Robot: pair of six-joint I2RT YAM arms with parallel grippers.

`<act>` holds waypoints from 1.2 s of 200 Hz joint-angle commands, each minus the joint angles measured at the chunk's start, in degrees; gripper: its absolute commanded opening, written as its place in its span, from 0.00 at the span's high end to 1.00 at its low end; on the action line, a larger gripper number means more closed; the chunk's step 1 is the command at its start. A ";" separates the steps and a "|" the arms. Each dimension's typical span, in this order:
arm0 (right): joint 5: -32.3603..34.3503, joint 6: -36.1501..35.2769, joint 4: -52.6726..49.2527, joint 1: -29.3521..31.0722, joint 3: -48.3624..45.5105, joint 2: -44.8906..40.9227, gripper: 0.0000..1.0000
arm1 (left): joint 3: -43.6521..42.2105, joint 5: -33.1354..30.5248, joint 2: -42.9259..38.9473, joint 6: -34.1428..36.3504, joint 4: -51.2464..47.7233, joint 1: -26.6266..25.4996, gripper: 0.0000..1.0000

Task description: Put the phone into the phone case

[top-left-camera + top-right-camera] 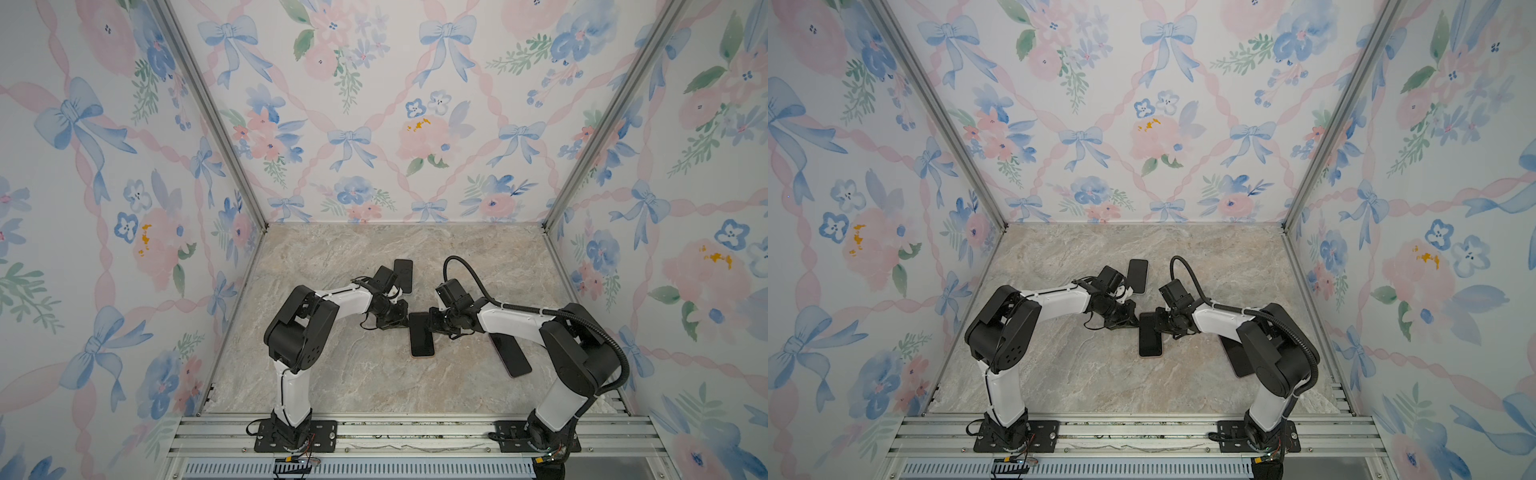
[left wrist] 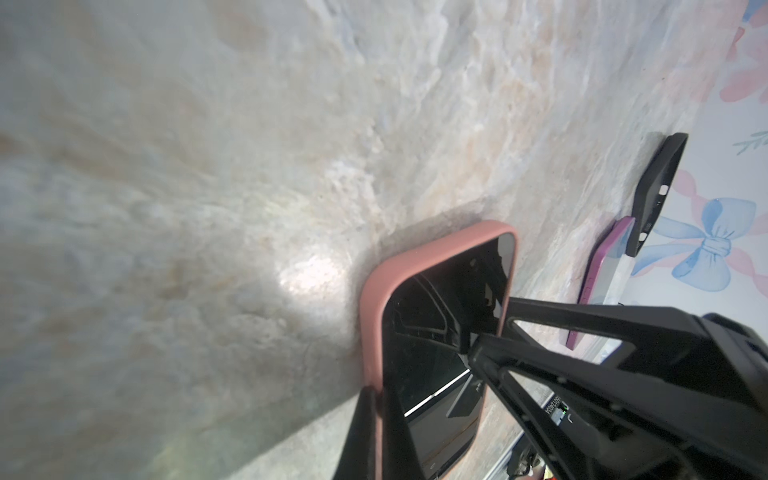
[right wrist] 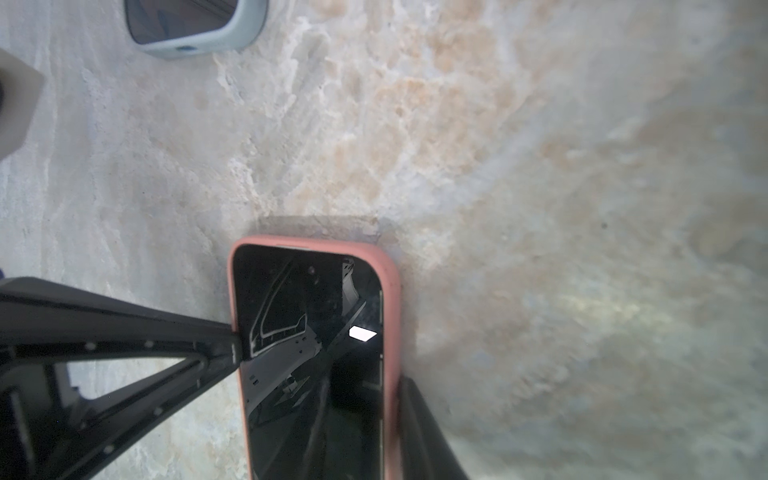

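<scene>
On the marble table the phone lies screen-up at centre, already inside the pink phone case — insertion looks essentially done. The right gripper is part open at the case's edge; the left gripper is pinched tight on one rim. Remaining, by judgement: confirm edge seating, release.

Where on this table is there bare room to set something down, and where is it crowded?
Bare marble: the front stretch between the two arm bases, and the back strip along the rear wall. Crowded: the middle, where the left hand and right hand meet at the pink-cased phone, with the far device behind and the right device under the right arm.
</scene>
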 commanded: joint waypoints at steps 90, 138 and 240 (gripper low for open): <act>11.72 1.13 -18.87 6.26 8.29 -6.02 0.38 | -6.93 -8.19 -13.45 3.30 -1.77 1.91 0.71; 17.27 3.94 -26.09 10.54 12.87 -1.52 0.18 | -12.76 -10.61 -21.47 7.07 -3.07 6.31 0.42; 20.07 4.21 -29.64 15.50 17.75 6.73 0.00 | -18.20 -10.86 -28.15 9.39 -2.89 7.59 0.02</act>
